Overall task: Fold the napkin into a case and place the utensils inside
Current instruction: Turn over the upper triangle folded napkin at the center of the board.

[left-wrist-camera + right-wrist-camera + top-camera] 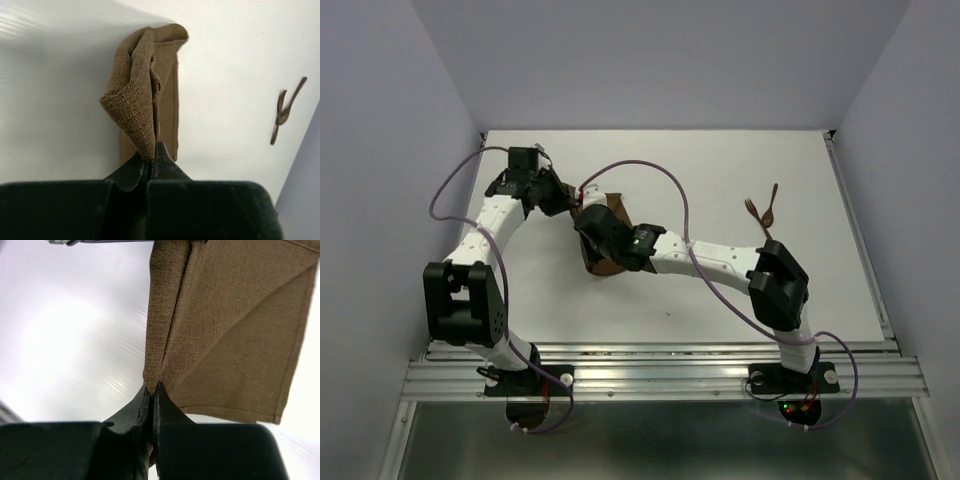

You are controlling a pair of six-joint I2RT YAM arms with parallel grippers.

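Observation:
The brown napkin (616, 210) is held up partly folded over the white table, left of centre, with both arms over it. My left gripper (574, 204) is shut on a raised, bunched corner of the napkin (142, 100), its jaws pinched together at the cloth (152, 154). My right gripper (588, 232) is shut on a folded edge of the napkin (225, 325), where the layers meet at its tips (153, 389). The utensils (763, 210), a fork and a spoon, lie crossed on the table to the right, apart from the cloth, and also show in the left wrist view (284, 114).
The white table (720, 290) is bounded by grey walls at the back and sides. A metal rail (660, 375) runs along the near edge by the arm bases. Purple cables (660, 180) loop over the arms.

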